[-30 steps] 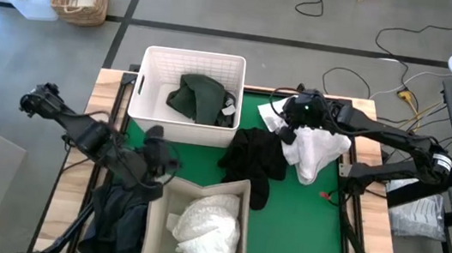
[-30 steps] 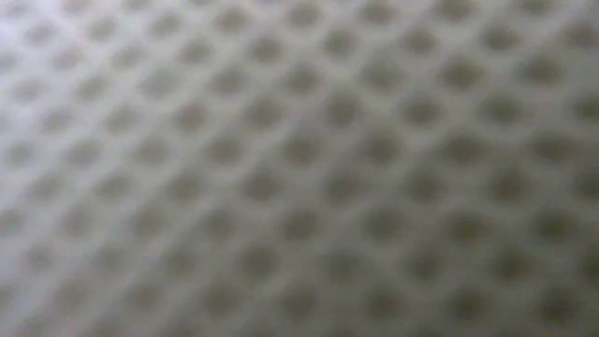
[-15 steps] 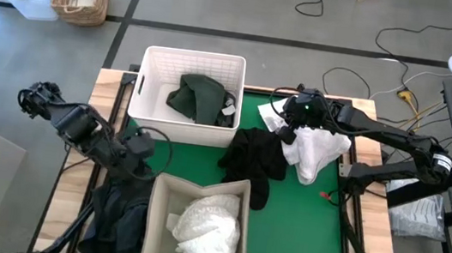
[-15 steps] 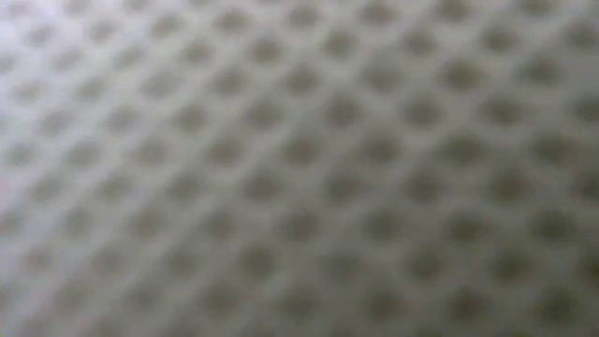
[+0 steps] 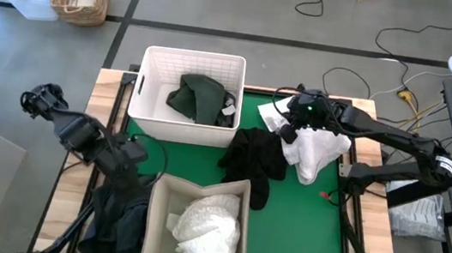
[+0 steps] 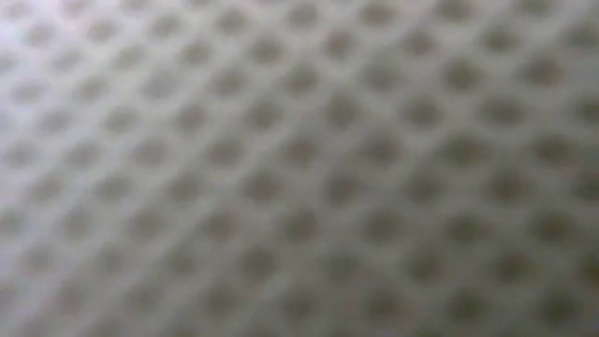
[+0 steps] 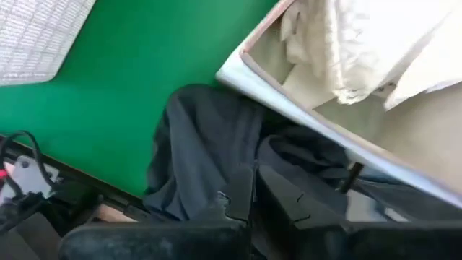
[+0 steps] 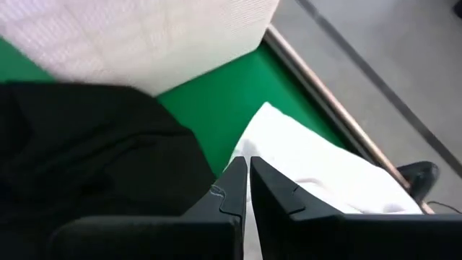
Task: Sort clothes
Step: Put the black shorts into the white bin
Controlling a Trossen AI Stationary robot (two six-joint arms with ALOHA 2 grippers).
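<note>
A white plastic basket point(image 5: 195, 60) with lattice walls stands at the far edge of the green table mat point(image 5: 301, 222). Inside it lies one crumpled dark green garment point(image 5: 199, 97), bunched toward the basket's right half. At the near edge stands a beige fabric bin point(image 5: 196, 227) with soft, straight walls; it holds a rumpled white garment point(image 5: 209, 228) that fills most of its floor.

On the mat between the two containers a black garment point(image 5: 255, 158) lies spread out, its long axis running from the basket's right corner toward the near edge, with one narrow end trailing beside the bin's right wall. Touching its right side is a second white garment point(image 5: 316, 151), a loose heap hanging toward the mat's right edge. A dark grey garment point(image 5: 121, 217) lies draped over the table's left near corner, just beside the bin's left wall, its length running toward the near edge.

The left gripper point(image 7: 249, 191) hangs directly over the dark grey garment next to the bin, its fingers pressed together and holding nothing. The right gripper point(image 8: 247, 177) sits at the far side of the second white garment, where white cloth meets black, its fingers also closed together with no cloth visibly between them.

The low view shows only a blurred dimpled mesh pattern.
</note>
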